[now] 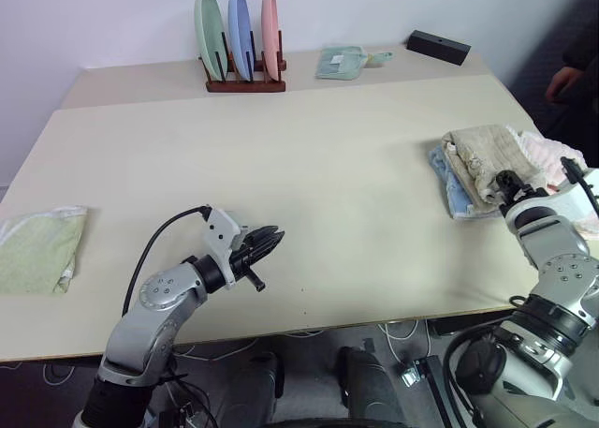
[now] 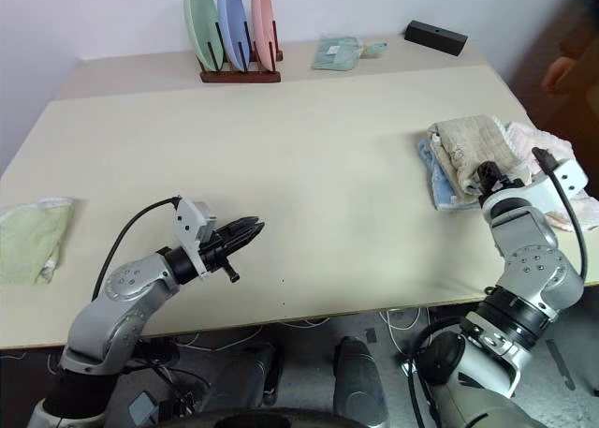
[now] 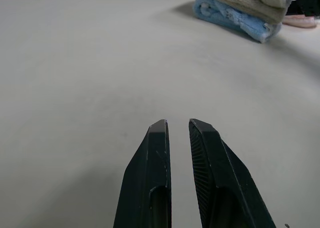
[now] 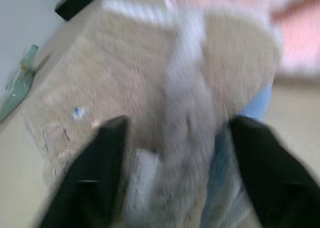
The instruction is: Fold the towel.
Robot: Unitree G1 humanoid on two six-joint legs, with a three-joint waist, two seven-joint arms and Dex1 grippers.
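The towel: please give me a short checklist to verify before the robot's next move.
1. The towel is folded: ok, a compact bundle.
2. It rests on the stack, over the blue towel: ok.
3. Right gripper fingers spread apart: ok.
4. Fingers free of the cloth: cannot tell; the towel lies between them.
5. Left gripper holds nothing: ok, fingers nearly together over the table.

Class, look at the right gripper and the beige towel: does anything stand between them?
Nothing visible does. The right gripper has its fingers spread either side of the beige towel, which lies on top of the blue towel near the table edge.
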